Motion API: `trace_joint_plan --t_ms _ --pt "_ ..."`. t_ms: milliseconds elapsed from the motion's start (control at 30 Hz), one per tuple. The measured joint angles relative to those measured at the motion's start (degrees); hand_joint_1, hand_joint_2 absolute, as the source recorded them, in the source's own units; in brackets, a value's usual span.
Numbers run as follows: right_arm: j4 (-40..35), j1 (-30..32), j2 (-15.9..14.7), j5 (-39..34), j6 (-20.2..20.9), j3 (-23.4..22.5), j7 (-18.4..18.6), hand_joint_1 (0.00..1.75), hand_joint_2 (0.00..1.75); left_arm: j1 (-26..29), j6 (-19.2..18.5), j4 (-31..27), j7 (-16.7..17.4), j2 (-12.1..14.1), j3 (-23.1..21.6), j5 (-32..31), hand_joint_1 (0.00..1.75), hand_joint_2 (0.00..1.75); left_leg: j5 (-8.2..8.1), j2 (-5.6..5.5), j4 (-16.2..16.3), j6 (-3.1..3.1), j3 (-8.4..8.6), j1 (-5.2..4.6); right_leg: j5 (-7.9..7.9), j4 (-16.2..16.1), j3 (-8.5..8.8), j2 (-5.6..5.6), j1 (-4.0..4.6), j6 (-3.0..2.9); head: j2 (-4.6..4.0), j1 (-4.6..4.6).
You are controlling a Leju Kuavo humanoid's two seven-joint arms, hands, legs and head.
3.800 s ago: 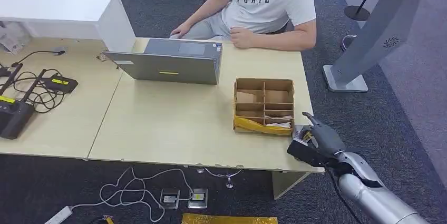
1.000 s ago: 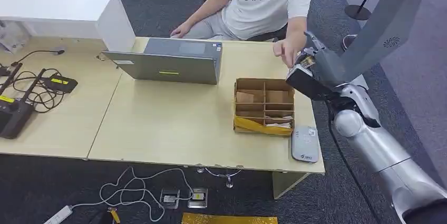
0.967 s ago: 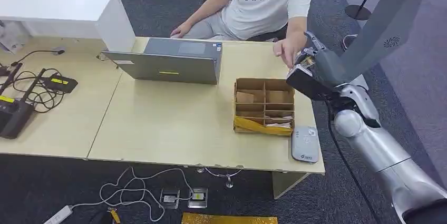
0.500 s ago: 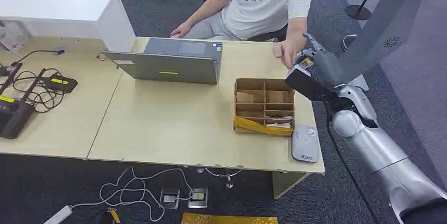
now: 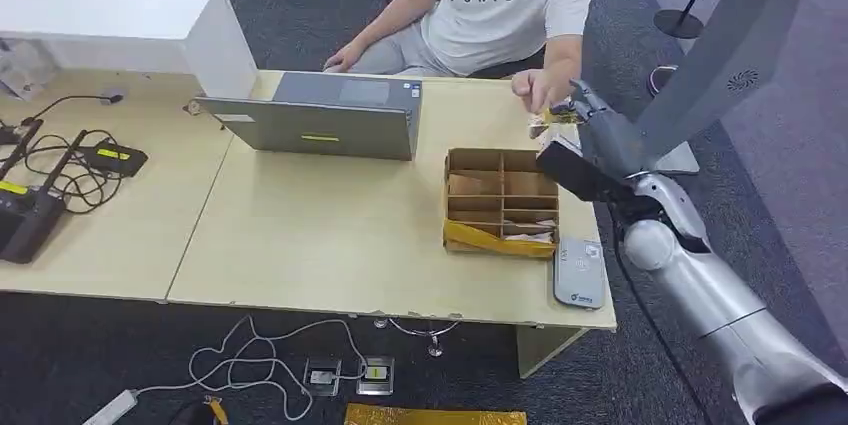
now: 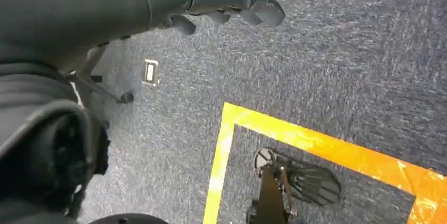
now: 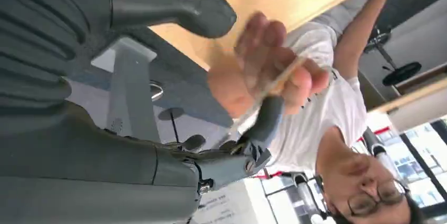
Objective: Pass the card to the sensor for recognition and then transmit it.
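Right hand [image 5: 590, 145] is up past the far right corner of the desk [image 5: 330, 235] with the card [image 7: 269, 88] pinched at its fingertips, the seated person's hand [image 7: 258, 71] gripping it too (wrist cam shows that), beyond the cardboard divider box [image 5: 500, 200] and card reader [image 5: 579, 272]; left hand [image 6: 232, 2] hangs empty, fingers loosely apart.

A brown cardboard divider box [image 5: 500, 200] with a yellow front strip sits on the pale wooden table [image 5: 330, 235].

Card [image 7: 269, 89] blurred between fingers
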Motion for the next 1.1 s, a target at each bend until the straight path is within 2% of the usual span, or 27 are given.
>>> trace_joint_plan --t_ms 100,133,400,433,767,933,1100 --pt "-0.5 0.5 0.0 0.2 0.2 -0.2 0.2 0.00 1.75 0.1 0.0 0.0 0.0 -0.2 0.0 0.0 0.00 0.00 0.00 0.00 0.0 0.00 0.02 0.00 0.00 0.0 0.00 0.01 0.00 0.00 0.00 0.00" --pt "-0.7 0.6 0.0 0.4 0.2 -0.3 0.3 0.00 0.00 0.1 0.0 0.0 0.0 -0.2 0.0 0.0 0.00 0.00 0.00 0.00 0.0 0.00 0.02 0.00 0.00 0.0 0.00 0.01 0.00 0.00 0.00 0.00" --pt "-2.1 1.7 -0.1 0.9 0.7 -1.2 1.1 0.00 0.00 0.3 0.0 0.0 -0.3 -0.5 0.0 0.0 0.00 0.00 0.00 0.01 0.0 0.00 0.01 0.01 0.00 0.0 -0.01 0.00 0.01 0.00 0.00 0.00" --pt "-2.3 1.8 -0.2 1.0 0.7 -1.3 1.2 0.00 1.75 0.3 0.0 0.0 -0.4 -0.5 0.0 0.1 0.00 0.00 0.00 0.00 0.0 0.00 0.01 0.01 0.00 0.0 -0.01 0.01 0.01 0.00 0.00 -0.02" --pt "-4.2 2.7 -1.2 1.0 1.6 -2.9 2.4 0.00 1.75 0.6 -0.1 0.0 -0.5 -0.5 0.0 0.2 0.00 0.00 0.00 0.01 0.0 0.00 0.02 0.00 0.00 0.0 -0.01 0.01 0.00 0.00 0.00 0.00" --pt "-6.6 4.7 -2.8 3.4 3.5 -4.4 4.9 0.00 1.75 0.9 0.0 0.0 -0.6 -0.5 0.0 0.4 0.00 0.00 0.00 0.00 0.0 0.00 0.02 0.01 0.00 0.0 0.00 -0.01 0.01 0.00 0.00 0.02" --pt "-9.3 7.1 -4.4 4.3 3.7 -5.0 5.5 0.00 1.75 1.2 0.0 0.0 -0.7 -0.5 0.0 0.5 0.00 0.00 -0.04 0.03 0.0 -0.05 0.01 0.00 0.00 0.0 -0.02 0.06 0.00 0.00 0.00 0.00"
